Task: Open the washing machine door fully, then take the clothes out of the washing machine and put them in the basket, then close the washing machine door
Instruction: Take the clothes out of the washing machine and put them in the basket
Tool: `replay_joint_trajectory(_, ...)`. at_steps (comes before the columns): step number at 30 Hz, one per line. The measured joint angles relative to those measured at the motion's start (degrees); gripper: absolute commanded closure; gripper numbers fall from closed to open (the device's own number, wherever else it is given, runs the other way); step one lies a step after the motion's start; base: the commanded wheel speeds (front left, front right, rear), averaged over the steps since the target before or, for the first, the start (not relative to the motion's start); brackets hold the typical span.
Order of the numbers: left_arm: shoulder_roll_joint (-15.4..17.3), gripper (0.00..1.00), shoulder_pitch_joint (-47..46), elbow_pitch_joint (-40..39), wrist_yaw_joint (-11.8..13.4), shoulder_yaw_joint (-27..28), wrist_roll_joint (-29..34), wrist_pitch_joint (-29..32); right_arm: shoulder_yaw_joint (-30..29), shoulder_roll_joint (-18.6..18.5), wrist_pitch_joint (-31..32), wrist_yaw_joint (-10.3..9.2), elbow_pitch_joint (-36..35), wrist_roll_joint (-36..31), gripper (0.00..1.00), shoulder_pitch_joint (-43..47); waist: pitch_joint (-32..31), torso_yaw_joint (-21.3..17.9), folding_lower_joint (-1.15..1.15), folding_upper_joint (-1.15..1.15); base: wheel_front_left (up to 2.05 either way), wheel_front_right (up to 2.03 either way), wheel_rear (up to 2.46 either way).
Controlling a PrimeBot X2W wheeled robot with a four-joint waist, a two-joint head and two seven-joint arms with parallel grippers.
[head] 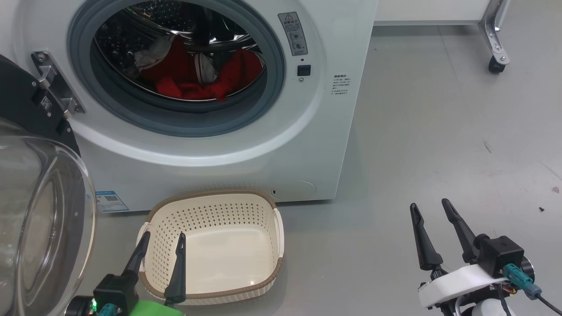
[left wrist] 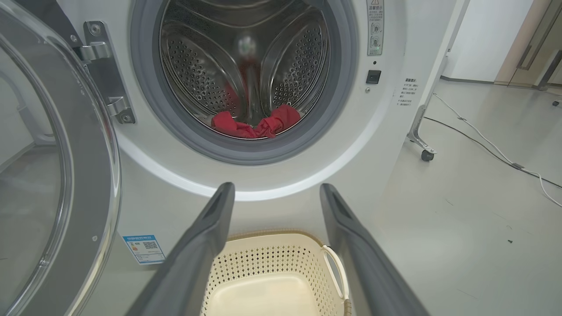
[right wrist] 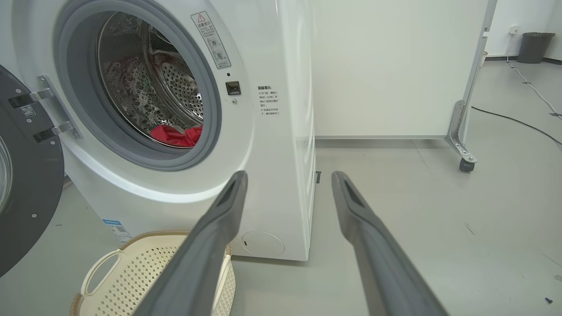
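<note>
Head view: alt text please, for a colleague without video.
White front-loading washing machine with its round black-rimmed glass door swung open at left, red clothes lying in the steel drum. An empty cream perforated basket sits on the grey floor before it; the left gripper and right gripper, both open, hang low.

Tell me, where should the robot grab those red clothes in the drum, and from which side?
Probably the bunched red fold of the clothes nearest the opening: it offers a ridge to pinch. Come straight in from the front through the grey rubber ring, angled slightly down, as the heap lies low in the drum; the washing machine door hangs open at the left.
</note>
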Motion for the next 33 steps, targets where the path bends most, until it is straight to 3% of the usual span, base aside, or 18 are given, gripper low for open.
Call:
replay_joint_trajectory(19, 0.01, 0.0, -0.75, 0.23, -0.1, -1.23, 0.0, 0.1, 0.0, 0.0, 0.0, 0.0, -1.25, -0.1, 0.0, -0.08, 2.09, -0.13, 0.0, 0.0, 0.0, 0.0, 0.0)
replay_joint_trajectory(33, -0.23, 0.0, -11.98, 4.61, -1.69, -1.92, -2.98, 2.22, 0.51, -0.01, 0.0, 0.0, -4.39, -0.99, 0.0, -3.3, 9.85, -1.18, 0.0, 0.0, 0.0, 0.0, 0.0)
